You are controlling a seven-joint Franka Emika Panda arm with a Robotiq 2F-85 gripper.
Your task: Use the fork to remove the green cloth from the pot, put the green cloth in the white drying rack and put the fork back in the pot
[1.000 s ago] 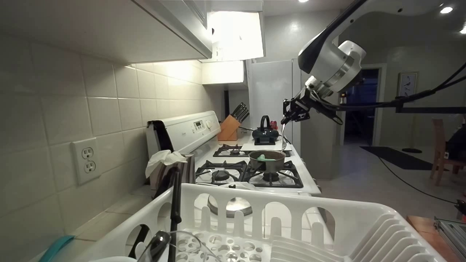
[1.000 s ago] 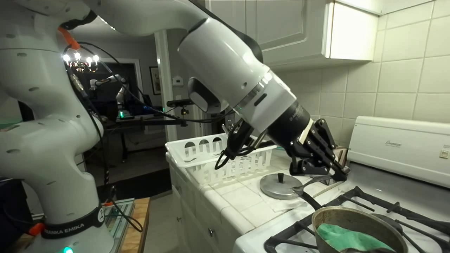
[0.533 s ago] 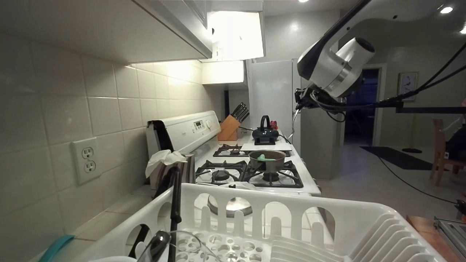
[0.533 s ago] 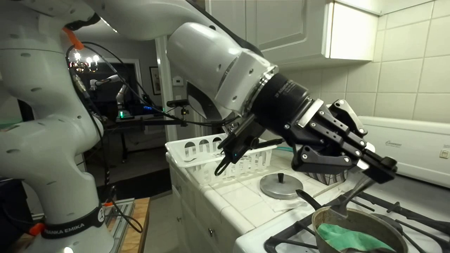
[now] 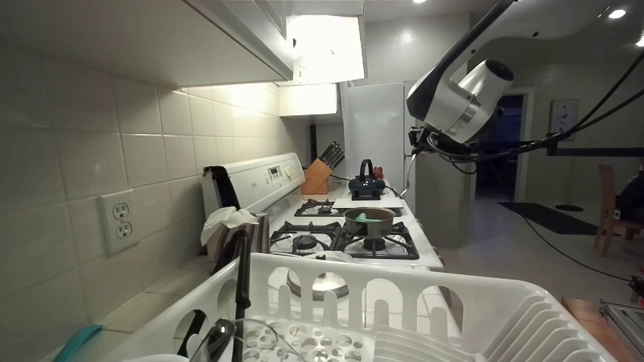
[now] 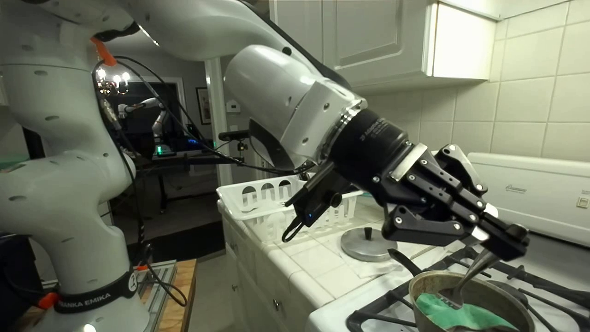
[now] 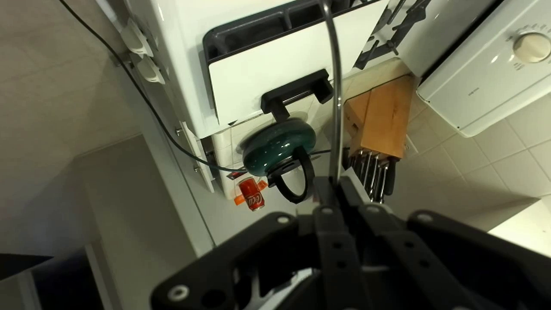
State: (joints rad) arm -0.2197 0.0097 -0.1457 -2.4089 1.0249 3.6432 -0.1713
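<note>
The green cloth (image 6: pixel 461 317) lay in the pot (image 6: pixel 502 299) on the stove (image 6: pixel 332 313), not yet hooked. In an exterior view, the claw (image 6: pixel 502 240) was pinching the fork (image 6: pixel 476 271), which tilted with its teeth low. From there the teeth looked as if they were right over the cloth. I guessed that the step in hand was to catch the cloth. To do that well, the teeth would have to slide under a fold, slow and gentle, because poking the top would likely just squash it. Then a soft lift would help it not slip off.

In an exterior view, with the white drying rack (image 5: pixel 354 280) up close, I saw what was hard to tell otherwise: the fork hung in the air out past the pot's side, higher than the rim and not touching it. So I thought it should come across over the pot first, and only then go down. Only a bit of cloth showed here.

The wrist view showed the fork's thin handle squeezed in the claw, but no teeth, no pot and no cloth, so it was not much help for aiming. It did show a green kettle (image 7: pixel 275 146), a knife block (image 7: pixel 383 116) and a red can (image 7: pixel 251 193).
</note>
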